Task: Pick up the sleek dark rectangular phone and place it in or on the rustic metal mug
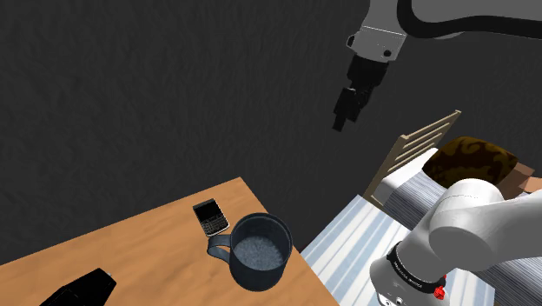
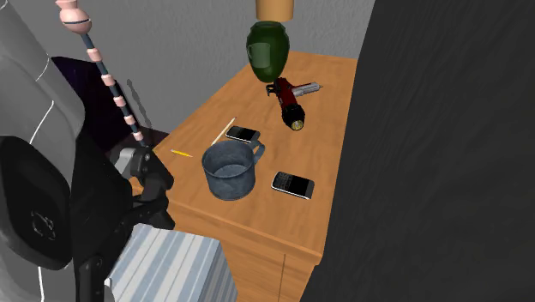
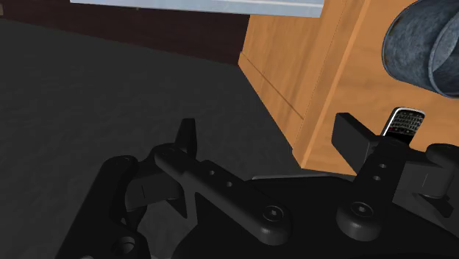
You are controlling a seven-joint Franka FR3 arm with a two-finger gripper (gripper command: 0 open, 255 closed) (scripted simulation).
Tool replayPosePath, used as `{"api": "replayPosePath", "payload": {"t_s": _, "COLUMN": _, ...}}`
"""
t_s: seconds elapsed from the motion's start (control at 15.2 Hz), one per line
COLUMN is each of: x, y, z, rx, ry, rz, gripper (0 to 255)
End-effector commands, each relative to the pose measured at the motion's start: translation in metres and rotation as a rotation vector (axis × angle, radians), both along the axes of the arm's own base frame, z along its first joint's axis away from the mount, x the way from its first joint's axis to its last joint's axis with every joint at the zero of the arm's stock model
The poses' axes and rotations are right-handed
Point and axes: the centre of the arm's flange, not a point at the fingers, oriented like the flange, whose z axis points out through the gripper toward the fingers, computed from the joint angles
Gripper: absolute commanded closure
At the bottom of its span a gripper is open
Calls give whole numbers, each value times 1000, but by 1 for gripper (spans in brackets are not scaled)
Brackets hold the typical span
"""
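Open black gripper (image 3: 266,129) hovers in approach, I judge; next I lower onto dark rectangular phone (image 1: 210,216), eleven o'clock of grey metal mug (image 1: 257,275).

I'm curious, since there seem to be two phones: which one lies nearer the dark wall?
The phone on the mug's wall side, beside its round body. The other phone lies by the mug's handle, farther from the wall.

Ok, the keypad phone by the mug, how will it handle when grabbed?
The phone looks like a rigid thin slab, so probably no flex. Lying flat on the table, it would likely slide, not roll. Its smooth faces may slip.
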Motion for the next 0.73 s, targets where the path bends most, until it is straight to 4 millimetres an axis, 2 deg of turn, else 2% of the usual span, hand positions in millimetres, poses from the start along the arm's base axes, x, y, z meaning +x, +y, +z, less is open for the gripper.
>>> {"api": "replayPosePath", "payload": {"t_s": 0.0, "x": 0, "y": 0, "z": 0, "rx": 0, "ry": 0, "rz": 0, "gripper": 0}}
{"api": "replayPosePath", "payload": {"t_s": 0.66, "x": 41, "y": 106, "z": -67, "rx": 0, "ry": 4, "rz": -29, "gripper": 0}}
